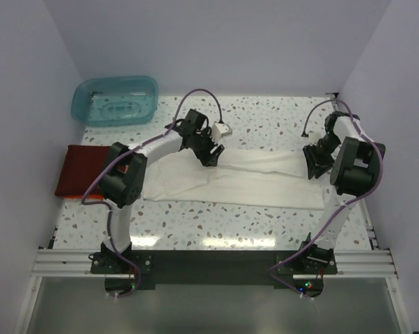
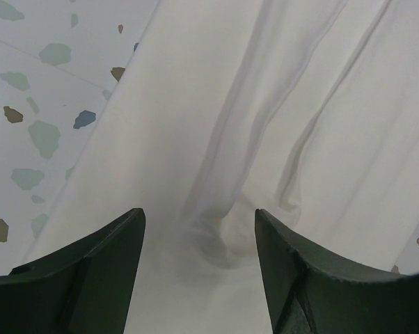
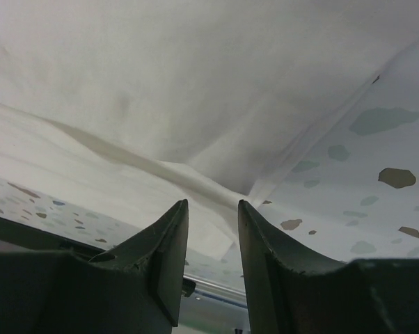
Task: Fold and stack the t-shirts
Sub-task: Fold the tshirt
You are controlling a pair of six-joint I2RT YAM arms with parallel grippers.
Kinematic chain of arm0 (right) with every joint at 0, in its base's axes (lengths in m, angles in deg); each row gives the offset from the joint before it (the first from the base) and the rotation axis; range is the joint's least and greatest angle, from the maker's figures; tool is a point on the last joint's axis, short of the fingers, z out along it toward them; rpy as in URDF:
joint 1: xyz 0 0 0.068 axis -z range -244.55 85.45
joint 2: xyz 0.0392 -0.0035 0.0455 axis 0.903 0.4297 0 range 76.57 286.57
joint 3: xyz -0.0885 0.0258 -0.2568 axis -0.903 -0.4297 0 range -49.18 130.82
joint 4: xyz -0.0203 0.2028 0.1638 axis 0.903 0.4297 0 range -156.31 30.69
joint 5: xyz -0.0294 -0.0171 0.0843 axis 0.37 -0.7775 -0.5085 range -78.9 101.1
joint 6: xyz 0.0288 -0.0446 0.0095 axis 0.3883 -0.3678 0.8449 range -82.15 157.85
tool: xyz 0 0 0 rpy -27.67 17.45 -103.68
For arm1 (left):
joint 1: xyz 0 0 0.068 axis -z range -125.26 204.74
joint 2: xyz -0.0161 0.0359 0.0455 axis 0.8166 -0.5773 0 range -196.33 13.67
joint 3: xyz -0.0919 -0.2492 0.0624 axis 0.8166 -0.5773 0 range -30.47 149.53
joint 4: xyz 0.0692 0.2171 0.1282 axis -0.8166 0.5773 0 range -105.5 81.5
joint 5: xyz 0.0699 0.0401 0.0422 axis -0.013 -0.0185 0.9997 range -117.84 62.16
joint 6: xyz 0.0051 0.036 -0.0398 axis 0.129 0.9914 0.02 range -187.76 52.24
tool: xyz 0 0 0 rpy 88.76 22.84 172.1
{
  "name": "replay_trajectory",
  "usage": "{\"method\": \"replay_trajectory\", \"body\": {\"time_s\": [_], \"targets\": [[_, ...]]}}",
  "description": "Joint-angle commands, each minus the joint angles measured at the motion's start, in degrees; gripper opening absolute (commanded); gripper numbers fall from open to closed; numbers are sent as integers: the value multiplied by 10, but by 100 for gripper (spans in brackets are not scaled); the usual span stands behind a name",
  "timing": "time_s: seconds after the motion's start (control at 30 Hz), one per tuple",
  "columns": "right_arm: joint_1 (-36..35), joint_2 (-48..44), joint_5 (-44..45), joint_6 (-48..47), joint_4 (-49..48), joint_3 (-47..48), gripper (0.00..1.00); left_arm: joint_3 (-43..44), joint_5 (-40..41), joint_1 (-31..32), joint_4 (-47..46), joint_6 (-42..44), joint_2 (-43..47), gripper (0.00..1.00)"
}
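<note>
The cream-white t-shirt [image 1: 244, 177] lies spread in a long, wrinkled band across the middle of the table. My left gripper [image 1: 211, 154] is low over its upper left part. In the left wrist view the gripper [image 2: 199, 223] is open, with a raised fold of the white cloth [image 2: 223, 139] between the fingers. My right gripper [image 1: 315, 165] is at the shirt's right end. In the right wrist view it [image 3: 213, 209] is open, and a creased edge of the cloth [image 3: 161, 104] lies just past the tips. The dark red folded shirt [image 1: 81, 170] lies at the left edge. I cannot make out the orange shirt.
A translucent teal plastic tub [image 1: 115, 99] stands at the back left. The speckled table [image 1: 265, 118] is walled on the left, back and right. The aluminium rail [image 1: 216, 261] with both arm bases runs along the near edge.
</note>
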Motion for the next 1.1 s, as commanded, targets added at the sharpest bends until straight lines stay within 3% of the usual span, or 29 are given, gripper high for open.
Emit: {"method": "replay_trajectory", "body": {"time_s": [0.0, 0.6, 0.8, 0.83, 0.87, 1.07], "targets": [[0, -17, 6, 36, -10, -8, 38, 20, 2, 3, -6, 17, -1, 69], [0, 27, 40, 66, -28, 13, 36, -5, 13, 3, -3, 28, 4, 71], [0, 30, 33, 67, -20, 34, 14, -16, 9, 3, -1, 28, 1, 70], [0, 28, 33, 65, -21, 35, 3, -17, 8, 3, -1, 29, -1, 70], [-1, 26, 34, 65, -23, 36, 0, -19, 8, 3, -1, 29, -2, 70], [0, 10, 30, 54, -26, 66, 0, -32, -5, 3, -2, 35, -3, 64]]}}
